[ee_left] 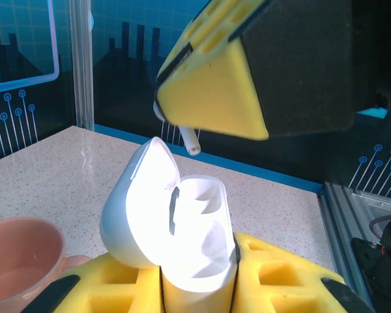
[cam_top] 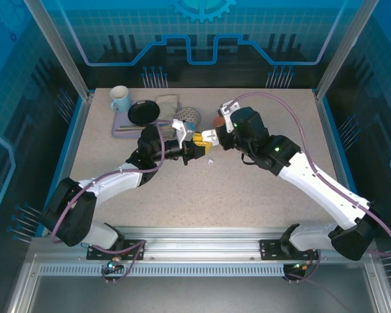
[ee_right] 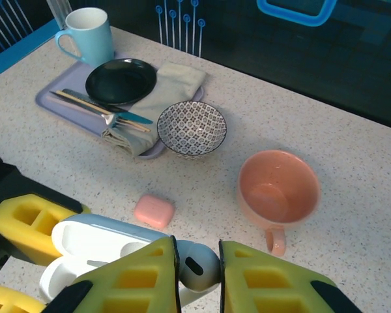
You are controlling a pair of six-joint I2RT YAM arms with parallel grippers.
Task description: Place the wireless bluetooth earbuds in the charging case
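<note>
We are in a robot test cell, a lab rather than a home: aluminium frame posts (cam_top: 58, 47) and blue circuit-print panels (cam_top: 202, 32) wall in the speckled table (cam_top: 247, 195), with a tray (ee_right: 47, 101) of staged tableware beyond the jaws.

The top view looks down from above and behind the arms over the whole desk (cam_top: 182, 189). Both wrist views sit close to the open white case (ee_left: 202, 222) and share the pink cup (ee_right: 278, 195).

A white earbud (ee_left: 189, 139) hangs stem-down just above the white charging case (ee_left: 199, 228), lid open.
</note>
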